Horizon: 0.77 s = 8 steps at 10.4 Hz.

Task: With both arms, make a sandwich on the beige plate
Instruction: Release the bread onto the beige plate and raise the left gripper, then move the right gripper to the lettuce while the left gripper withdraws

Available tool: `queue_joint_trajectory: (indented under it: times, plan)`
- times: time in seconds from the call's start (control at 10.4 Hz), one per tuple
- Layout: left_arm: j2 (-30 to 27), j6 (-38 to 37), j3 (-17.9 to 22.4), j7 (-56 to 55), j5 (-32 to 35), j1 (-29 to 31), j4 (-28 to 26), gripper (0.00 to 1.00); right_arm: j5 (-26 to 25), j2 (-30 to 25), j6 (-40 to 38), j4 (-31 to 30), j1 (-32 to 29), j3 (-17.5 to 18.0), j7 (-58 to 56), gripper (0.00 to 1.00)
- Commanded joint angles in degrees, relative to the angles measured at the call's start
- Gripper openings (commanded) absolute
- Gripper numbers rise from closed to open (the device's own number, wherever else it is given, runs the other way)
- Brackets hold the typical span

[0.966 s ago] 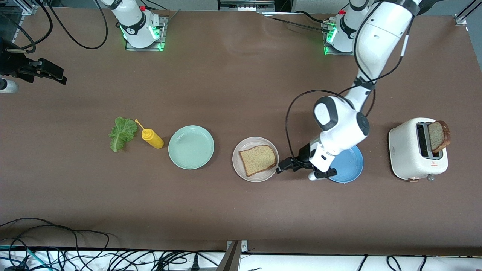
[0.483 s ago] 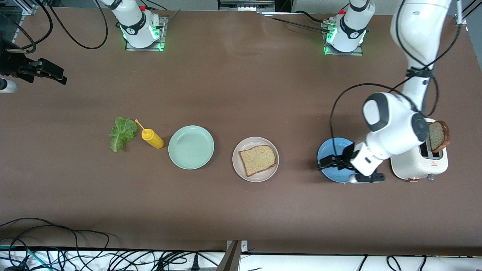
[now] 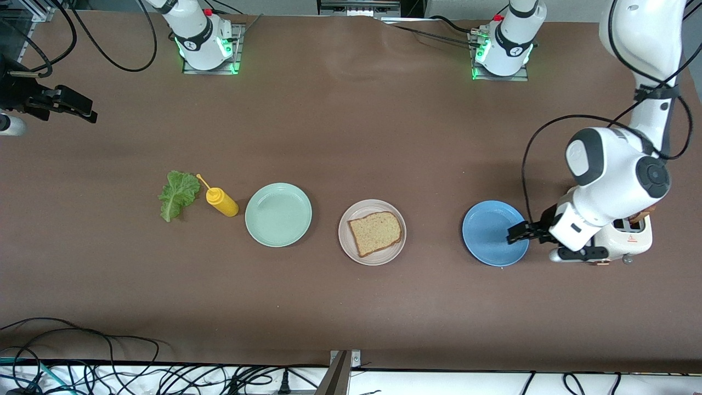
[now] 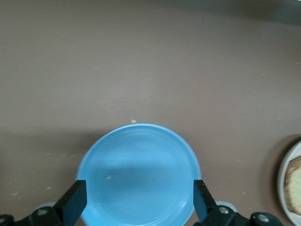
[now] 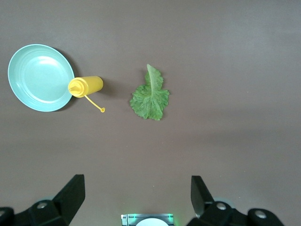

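One brown bread slice (image 3: pixel 375 233) lies flat on the beige plate (image 3: pixel 345 245), mid-table. The lettuce leaf (image 3: pixel 178 195) lies on the table toward the right arm's end; it also shows in the right wrist view (image 5: pixel 150 96). My left gripper (image 3: pixel 524 232) is open and empty, well above the blue plate (image 3: pixel 490 233) at its toaster-side edge. The left wrist view shows its fingers (image 4: pixel 73 205) spread over that plate (image 4: pixel 138 169). A second slice in the toaster shows only as a brown sliver (image 3: pixel 640 216). My right gripper (image 3: pixel 68 104) waits open, high over the right arm's end.
A yellow mustard bottle (image 3: pixel 221 202) lies beside the lettuce. A mint-green plate (image 3: pixel 278 214) sits between the bottle and the beige plate. A white toaster (image 3: pixel 630 238) stands at the left arm's end, mostly covered by the left wrist. Cables run along the near edge.
My left gripper has swung from beside the beige plate, across the blue plate, toward the toaster. It stays open and empty. The right arm has not moved.
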Motion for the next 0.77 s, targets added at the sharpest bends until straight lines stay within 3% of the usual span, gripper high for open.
queue_joint_trajectory:
  times: [0.0,0.48,0.68]
  plan:
    - [-7.4,-0.1,2.6,0.5,5.4,0.0,-6.7,1.0,-0.6,2.2,-0.2,0.7,0.8,0.5,-0.2,1.0]
    - [-16.0,-11.5,3.6,0.5,9.2,0.3,-5.4,1.0,-3.5,8.9,4.3,-1.0,1.8,0.4,-0.3,1.0]
    - [-16.8,-21.0,3.5,0.6,11.1,0.7,-0.6,1.0,-4.7,8.9,16.3,-10.2,1.7,-0.8,-0.4,1.0]
